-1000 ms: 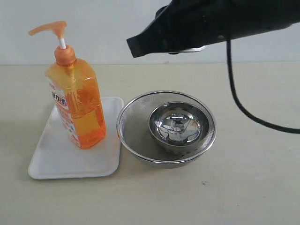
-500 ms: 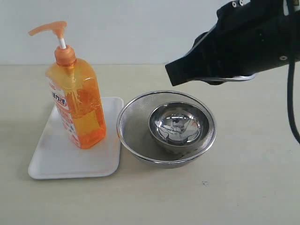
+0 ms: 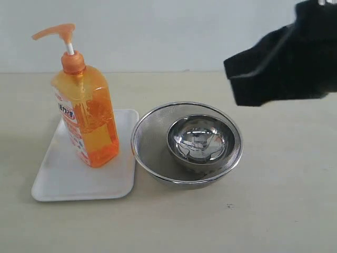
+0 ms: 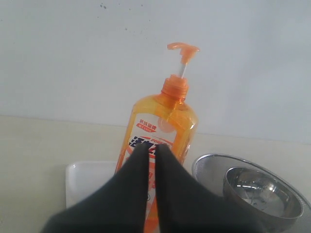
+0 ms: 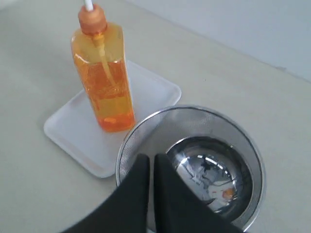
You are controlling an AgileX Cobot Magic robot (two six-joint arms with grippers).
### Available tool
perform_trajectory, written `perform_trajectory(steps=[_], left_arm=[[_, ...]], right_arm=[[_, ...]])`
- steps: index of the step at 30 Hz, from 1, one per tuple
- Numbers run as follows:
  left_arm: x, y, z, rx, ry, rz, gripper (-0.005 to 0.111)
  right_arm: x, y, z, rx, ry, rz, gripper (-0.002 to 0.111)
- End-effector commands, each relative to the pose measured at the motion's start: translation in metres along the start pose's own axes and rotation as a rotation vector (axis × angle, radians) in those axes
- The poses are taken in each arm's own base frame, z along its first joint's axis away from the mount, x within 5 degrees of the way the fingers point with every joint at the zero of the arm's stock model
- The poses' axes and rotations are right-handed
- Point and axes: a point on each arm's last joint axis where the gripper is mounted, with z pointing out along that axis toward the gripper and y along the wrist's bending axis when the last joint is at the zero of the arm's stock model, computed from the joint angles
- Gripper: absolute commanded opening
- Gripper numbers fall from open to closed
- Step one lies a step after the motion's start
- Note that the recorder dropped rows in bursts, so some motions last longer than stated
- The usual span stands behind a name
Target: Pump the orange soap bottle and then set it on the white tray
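The orange soap bottle point(image 3: 89, 121) stands upright on the white tray point(image 3: 58, 179) at the left, its pump head raised. Nothing touches it. My right gripper point(image 3: 231, 81) hangs shut at the upper right, above and right of the strainer and well away from the bottle. In the right wrist view this gripper point(image 5: 151, 158) has its fingers together with nothing between them, over the strainer's rim, and the bottle point(image 5: 104, 87) stands on the tray point(image 5: 73, 131) beyond. My left gripper point(image 4: 151, 146) is shut and empty, short of the bottle point(image 4: 160, 121) and the tray point(image 4: 82, 179).
A round steel mesh strainer point(image 3: 145, 132) sits right beside the tray, with a shiny steel bowl point(image 3: 201, 139) inside it. Both also show in the right wrist view, the strainer point(image 5: 160, 128) and the bowl point(image 5: 214, 170). Bare beige tabletop point(image 3: 284, 200) lies around them.
My right gripper has swung to the right, from over the strainer's back edge to the upper right. The bottle, tray and strainer have not moved.
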Motion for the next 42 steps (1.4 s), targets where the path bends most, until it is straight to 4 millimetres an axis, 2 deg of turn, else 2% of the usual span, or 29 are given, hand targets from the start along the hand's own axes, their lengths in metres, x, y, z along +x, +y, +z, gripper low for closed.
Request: perform_trajectory(steps=[1, 6, 7, 12, 18, 21, 26, 36, 42], left_arm=[[0.001, 0.0, 0.0, 0.008, 0.002, -0.014, 0.005], [0.001, 0.0, 0.0, 0.008, 0.002, -0.014, 0.005], [0.001, 0.0, 0.0, 0.008, 0.002, -0.014, 0.005], [0.001, 0.0, 0.0, 0.008, 0.002, -0.014, 0.005], [0.001, 0.0, 0.0, 0.008, 0.002, -0.014, 0.005], [0.001, 0.0, 0.0, 0.008, 0.002, -0.014, 0.005], [0.001, 0.0, 0.0, 0.008, 0.002, -0.014, 0.005], [0.001, 0.0, 0.0, 0.008, 0.002, -0.014, 0.005], [0.001, 0.0, 0.0, 0.008, 0.002, -0.014, 0.005]], right_arm=[[0.036, -0.014, -0.031, 0.077, -0.23, 0.013, 0.0], [0.09, -0.027, -0.055, 0.193, -0.337, 0.055, 0.0], [0.111, -0.03, -0.063, 0.239, -0.376, 0.064, 0.0], [0.146, -0.031, -0.081, 0.341, -0.522, 0.067, 0.0], [0.165, -0.03, -0.091, 0.416, -0.634, 0.085, 0.0], [0.172, -0.032, -0.088, 0.448, -0.633, 0.088, 0.0], [0.19, -0.037, -0.078, 0.5, -0.571, 0.101, 0.0], [0.199, -0.037, -0.073, 0.509, -0.447, 0.059, 0.0], [0.212, -0.037, -0.067, 0.499, -0.29, 0.062, 0.0]])
